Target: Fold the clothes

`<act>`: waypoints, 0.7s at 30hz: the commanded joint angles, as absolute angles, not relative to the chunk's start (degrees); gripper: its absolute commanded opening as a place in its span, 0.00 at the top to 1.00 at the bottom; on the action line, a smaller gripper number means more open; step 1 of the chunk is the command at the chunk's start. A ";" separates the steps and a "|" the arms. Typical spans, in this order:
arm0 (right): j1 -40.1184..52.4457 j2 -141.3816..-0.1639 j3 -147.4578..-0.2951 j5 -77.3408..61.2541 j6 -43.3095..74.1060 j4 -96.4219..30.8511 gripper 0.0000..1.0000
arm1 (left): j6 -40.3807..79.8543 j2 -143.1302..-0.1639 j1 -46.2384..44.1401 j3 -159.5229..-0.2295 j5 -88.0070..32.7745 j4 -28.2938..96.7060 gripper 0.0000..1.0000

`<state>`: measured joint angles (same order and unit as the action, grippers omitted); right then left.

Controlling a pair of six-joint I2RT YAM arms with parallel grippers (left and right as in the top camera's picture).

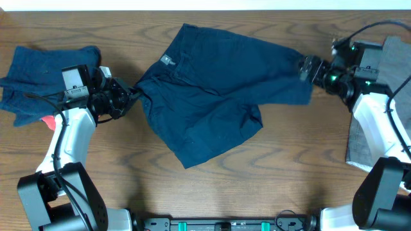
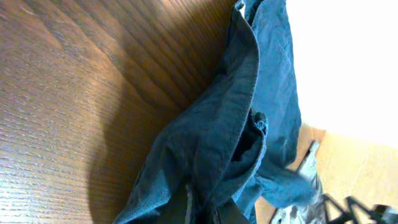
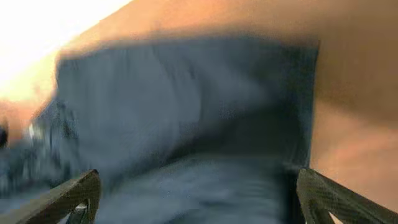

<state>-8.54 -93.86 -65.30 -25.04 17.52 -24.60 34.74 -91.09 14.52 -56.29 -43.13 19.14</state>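
Note:
The dark navy shorts point(image 1: 218, 90) lie rumpled across the middle of the table, with the pale waistband label point(image 1: 167, 61) at the back left. My left gripper point(image 1: 131, 95) is shut on the shorts' left edge. In the left wrist view, bunched cloth point(image 2: 211, 137) runs into the jaws point(image 2: 208, 213). My right gripper point(image 1: 307, 68) is at the shorts' right end. In the blurred right wrist view its fingers point(image 3: 198, 179) stand wide apart, with navy cloth point(image 3: 186, 106) between and beyond them.
A second navy garment point(image 1: 38, 74) lies crumpled at the far left behind my left arm, with a small red thing point(image 1: 48, 120) beside it. A grey cloth point(image 1: 376, 109) lies at the right edge under my right arm. Bare wood table point(image 1: 257, 173) shows in front.

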 commanded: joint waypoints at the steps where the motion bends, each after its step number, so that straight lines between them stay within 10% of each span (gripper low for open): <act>1: -6.31 -93.97 -65.76 -29.45 10.74 -32.14 0.01 | 34.98 -90.56 14.66 -56.10 -44.31 19.59 0.94; 8: 5.52 -93.97 -61.91 -29.06 0.97 -42.89 0.01 | 34.30 -90.56 14.66 -56.10 -43.72 20.51 0.94; 17: 15.09 -94.15 -48.34 -22.26 10.35 -25.89 0.04 | 33.61 -90.56 14.66 -56.10 -41.10 23.94 0.94; 21: 16.21 -94.15 -43.44 -22.33 13.76 -14.28 0.23 | 33.23 -90.56 14.66 -56.10 -41.10 24.38 0.94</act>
<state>15.29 -93.91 -45.34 -23.35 9.67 -17.47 34.41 -91.09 14.52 -56.29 -41.56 23.94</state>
